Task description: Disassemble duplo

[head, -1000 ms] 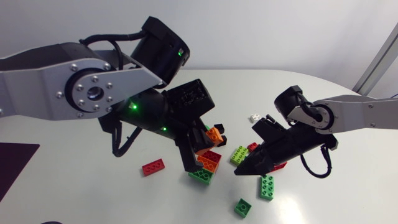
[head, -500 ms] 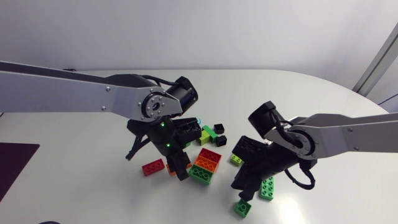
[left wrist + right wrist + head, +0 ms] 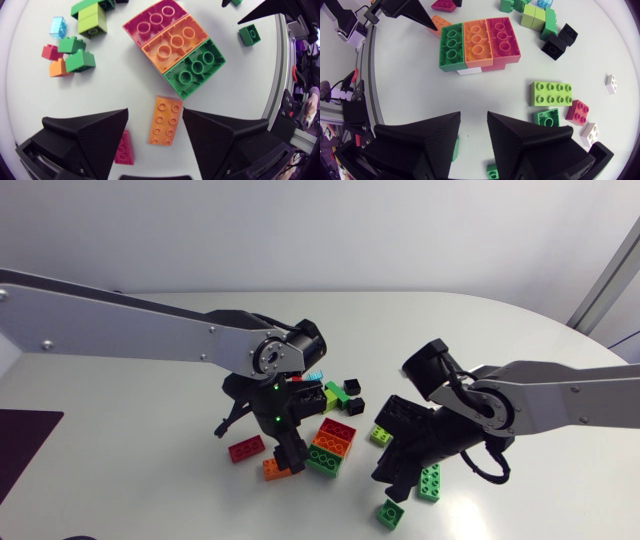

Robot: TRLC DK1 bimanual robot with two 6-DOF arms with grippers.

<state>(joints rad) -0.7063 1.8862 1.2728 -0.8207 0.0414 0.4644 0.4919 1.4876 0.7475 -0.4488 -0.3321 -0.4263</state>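
- The left fingers (image 3: 85,135) are spread wide and hold nothing; a loose orange brick (image 3: 165,120) lies flat between them on the surface (image 3: 115,85)
- The right fingers (image 3: 420,145) stand narrowly apart, empty
- The duplo block (image 3: 175,47), red, orange and green, sits between the two grippers
- Probably light, rigid and slick: pinch one brick's long sides and brace the rest

Assembled duplo block (image 3: 330,445): red, orange and green bricks joined side by side, near the table's (image 3: 150,490) middle. A loose orange brick (image 3: 277,469) lies flat just beside its green end.
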